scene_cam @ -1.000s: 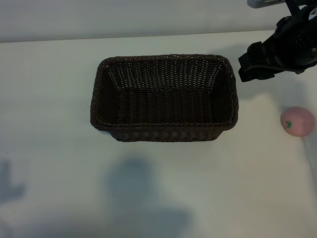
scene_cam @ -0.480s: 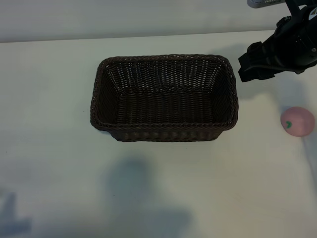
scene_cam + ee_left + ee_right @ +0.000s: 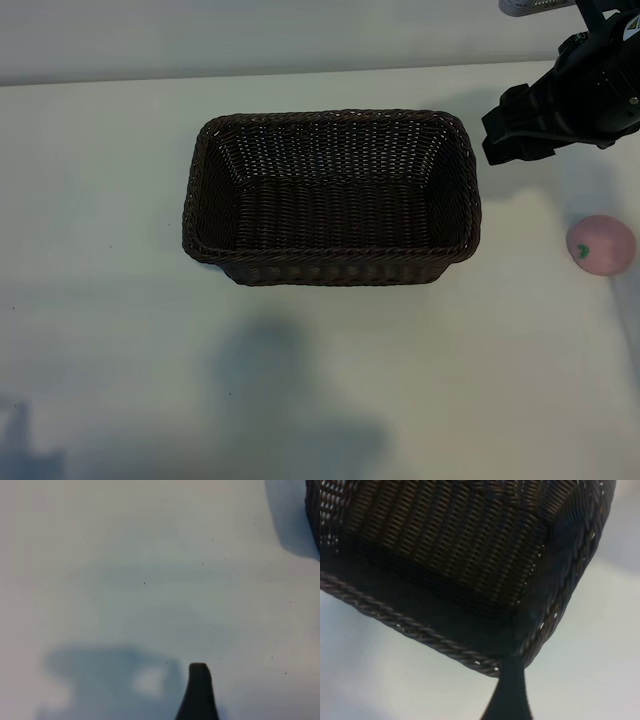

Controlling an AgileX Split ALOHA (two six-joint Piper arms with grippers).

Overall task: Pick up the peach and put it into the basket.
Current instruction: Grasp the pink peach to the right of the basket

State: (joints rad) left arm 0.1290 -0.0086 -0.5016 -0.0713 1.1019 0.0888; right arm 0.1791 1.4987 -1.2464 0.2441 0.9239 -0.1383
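The dark-brown woven basket (image 3: 331,196) stands in the middle of the white table, with nothing in it. The pale-pink peach (image 3: 601,243) lies on the table to its right, close to the view's right edge. My right gripper (image 3: 497,128) hovers open beyond the basket's far right corner, apart from the peach and holding nothing. The right wrist view shows one dark fingertip (image 3: 512,680) before a corner of the basket (image 3: 470,555). My left arm is outside the exterior view. Its wrist view shows one fingertip (image 3: 199,680) over bare table, nothing held, and a sliver of basket (image 3: 315,510).
The white table (image 3: 100,150) spreads wide to the left, right and front of the basket. Its far edge meets a pale wall (image 3: 250,35). A soft shadow (image 3: 290,390) lies on the table in front of the basket.
The faint shadow at the near left of the table has slid toward the near edge. The right arm, basket and peach have not moved.
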